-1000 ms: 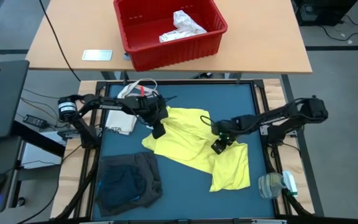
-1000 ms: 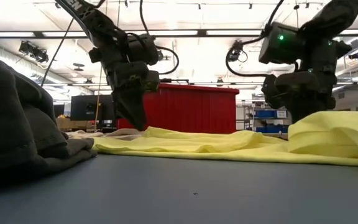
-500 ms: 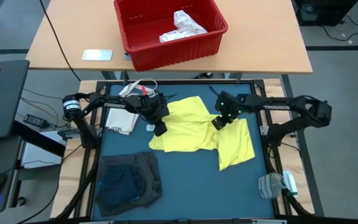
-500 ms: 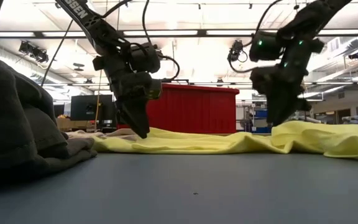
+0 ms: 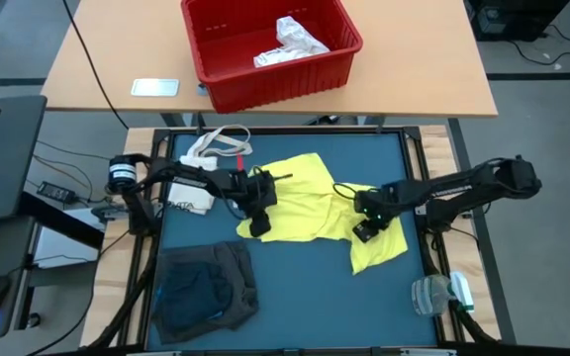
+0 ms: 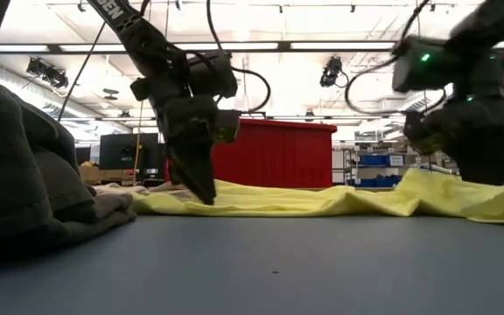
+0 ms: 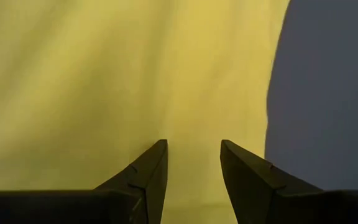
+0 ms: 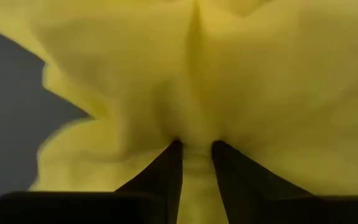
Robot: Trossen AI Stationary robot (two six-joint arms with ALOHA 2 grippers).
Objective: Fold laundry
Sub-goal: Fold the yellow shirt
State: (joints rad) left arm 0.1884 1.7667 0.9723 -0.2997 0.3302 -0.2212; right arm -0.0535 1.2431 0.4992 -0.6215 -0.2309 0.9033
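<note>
The long yellow garment (image 5: 305,203) lies crumpled across the middle of the blue table, and it also shows in the low view (image 6: 322,203). My left gripper (image 5: 258,225) points down, open, over the garment's left near edge (image 7: 253,74), with flat cloth between its fingers. My right gripper (image 5: 362,233) is down on the garment's right part and shut on it. A pile of dark grey and blue garments (image 5: 204,287) rests on the table's near left corner. The navy garment is in view there. My left gripper (image 7: 193,146) stands open, tips down at the level of the yellow cloth (image 6: 206,198); I cannot tell whether they touch it. My right gripper (image 8: 197,146) pinches a raised pucker of the yellow garment (image 8: 196,134) between its two fingers, coming from above. The cloth around the pinch lies slack on the table.
A cream tote bag (image 5: 206,148) lies at the far left corner. A clear plastic item with green trim (image 5: 441,294) sits at the near right corner. On the wooden table behind stands a red bin (image 5: 270,49) holding a white item. Bare blue table shows along the near edge (image 5: 315,307).
My right gripper swung toward the far edge, drawing the garment's near right part with it, then came back toward the near edge and down onto the right part. The garment now lies shorter and more bunched. My left gripper shifted slightly toward the near edge.
</note>
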